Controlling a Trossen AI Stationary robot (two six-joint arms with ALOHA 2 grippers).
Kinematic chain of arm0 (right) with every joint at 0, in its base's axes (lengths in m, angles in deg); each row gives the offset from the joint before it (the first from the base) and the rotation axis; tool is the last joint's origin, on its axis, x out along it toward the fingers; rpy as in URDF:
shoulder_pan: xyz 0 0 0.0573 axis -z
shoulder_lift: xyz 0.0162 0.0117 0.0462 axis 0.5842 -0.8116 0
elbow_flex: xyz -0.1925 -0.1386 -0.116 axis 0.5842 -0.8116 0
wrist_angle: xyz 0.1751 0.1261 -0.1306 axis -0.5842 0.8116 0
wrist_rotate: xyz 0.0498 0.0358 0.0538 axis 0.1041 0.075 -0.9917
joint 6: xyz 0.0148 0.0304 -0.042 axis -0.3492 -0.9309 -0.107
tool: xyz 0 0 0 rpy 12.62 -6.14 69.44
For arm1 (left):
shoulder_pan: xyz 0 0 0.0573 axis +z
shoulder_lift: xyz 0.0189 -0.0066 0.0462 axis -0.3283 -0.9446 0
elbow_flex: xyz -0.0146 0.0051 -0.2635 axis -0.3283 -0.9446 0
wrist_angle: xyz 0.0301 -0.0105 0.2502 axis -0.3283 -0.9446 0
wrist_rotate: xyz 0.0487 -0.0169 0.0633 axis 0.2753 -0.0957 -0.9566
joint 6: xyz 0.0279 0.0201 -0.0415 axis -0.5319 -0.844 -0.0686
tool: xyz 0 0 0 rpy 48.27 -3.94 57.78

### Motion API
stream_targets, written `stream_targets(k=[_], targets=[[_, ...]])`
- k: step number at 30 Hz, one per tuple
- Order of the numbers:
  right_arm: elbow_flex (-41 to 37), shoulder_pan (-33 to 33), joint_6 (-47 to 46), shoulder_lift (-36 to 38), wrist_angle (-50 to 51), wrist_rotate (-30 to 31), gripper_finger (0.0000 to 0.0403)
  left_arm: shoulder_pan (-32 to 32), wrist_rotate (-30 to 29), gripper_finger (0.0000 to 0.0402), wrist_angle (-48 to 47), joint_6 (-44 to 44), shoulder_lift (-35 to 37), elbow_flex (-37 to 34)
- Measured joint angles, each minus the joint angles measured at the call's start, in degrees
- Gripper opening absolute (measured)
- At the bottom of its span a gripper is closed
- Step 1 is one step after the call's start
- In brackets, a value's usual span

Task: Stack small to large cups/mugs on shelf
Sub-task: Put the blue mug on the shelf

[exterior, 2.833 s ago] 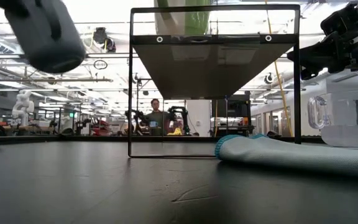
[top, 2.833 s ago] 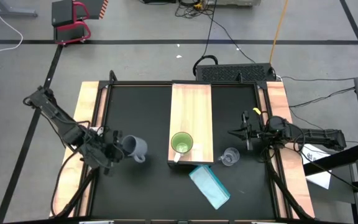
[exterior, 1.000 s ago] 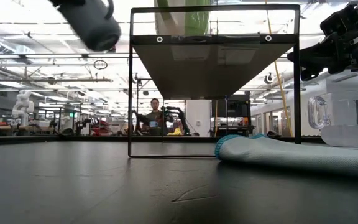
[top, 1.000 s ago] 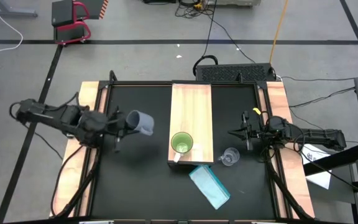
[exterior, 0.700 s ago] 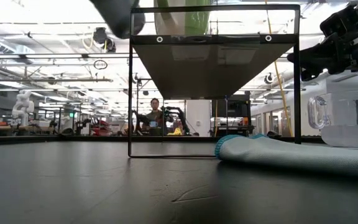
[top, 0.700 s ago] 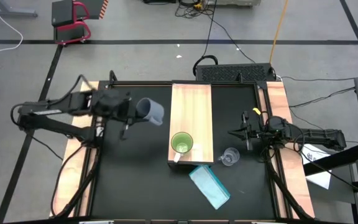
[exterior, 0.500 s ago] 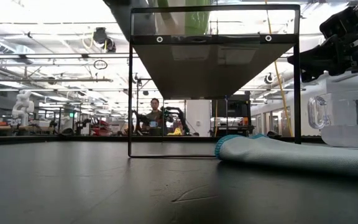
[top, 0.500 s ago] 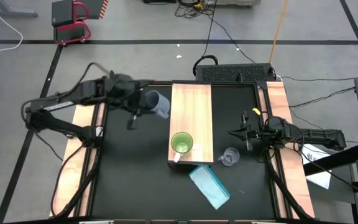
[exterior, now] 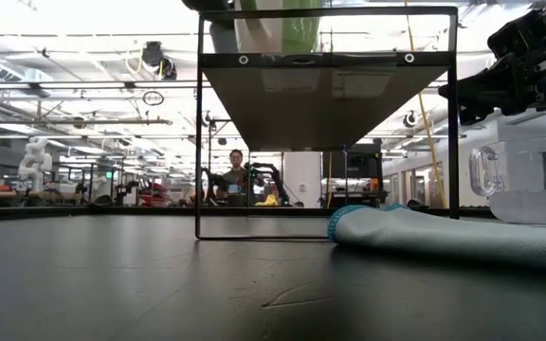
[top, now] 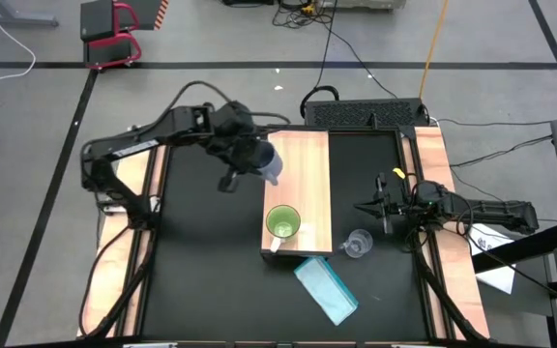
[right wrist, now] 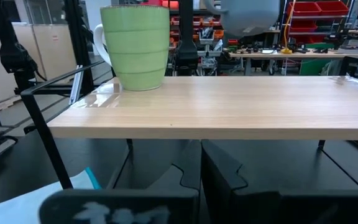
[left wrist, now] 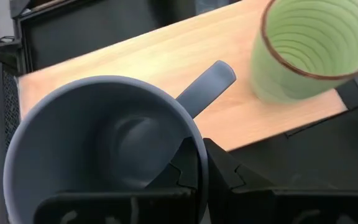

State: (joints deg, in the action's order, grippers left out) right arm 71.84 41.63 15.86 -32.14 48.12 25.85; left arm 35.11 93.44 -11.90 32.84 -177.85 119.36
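I carry the grey-blue mug (top: 267, 164) in my left gripper (top: 251, 155), one finger inside the rim and one outside, clamped on the wall so the cup hangs tilted with its handle (left wrist: 205, 87) pointing out toward the shelf (top: 298, 164). Pinching the rim this way leaves the base free to be set down flat. The mug is in the air at the shelf's left long edge, about midway along the board and not touching it. The green mug (top: 282, 222) stands upright near the shelf's near end, close to its left corner, which leaves the middle and far stretch of board bare for the next one in the size order. The clear glass cup (top: 358, 244) stands on the black table (top: 201, 280) just beside the shelf's near right corner, with a light-blue cloth (top: 327, 290) lying close by. My right gripper (top: 385, 206) waits low over the table beside the shelf's right edge, facing the board, its fingers drawn together and holding nothing.
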Motion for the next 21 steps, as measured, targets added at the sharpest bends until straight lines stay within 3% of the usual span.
stream_targets(k=[11,21], targets=[[0.0,0.0,0.5,0.0,-0.3,0.0,0.0000,-0.2,4.6,0.0005,-7.1,-8.3,-13.3,15.4],[0.0,0.0,0.9,0.0,-0.3,0.0,0.0000,-1.2,5.6,0.0005,-11.9,-12.4,-19.3,19.7]])
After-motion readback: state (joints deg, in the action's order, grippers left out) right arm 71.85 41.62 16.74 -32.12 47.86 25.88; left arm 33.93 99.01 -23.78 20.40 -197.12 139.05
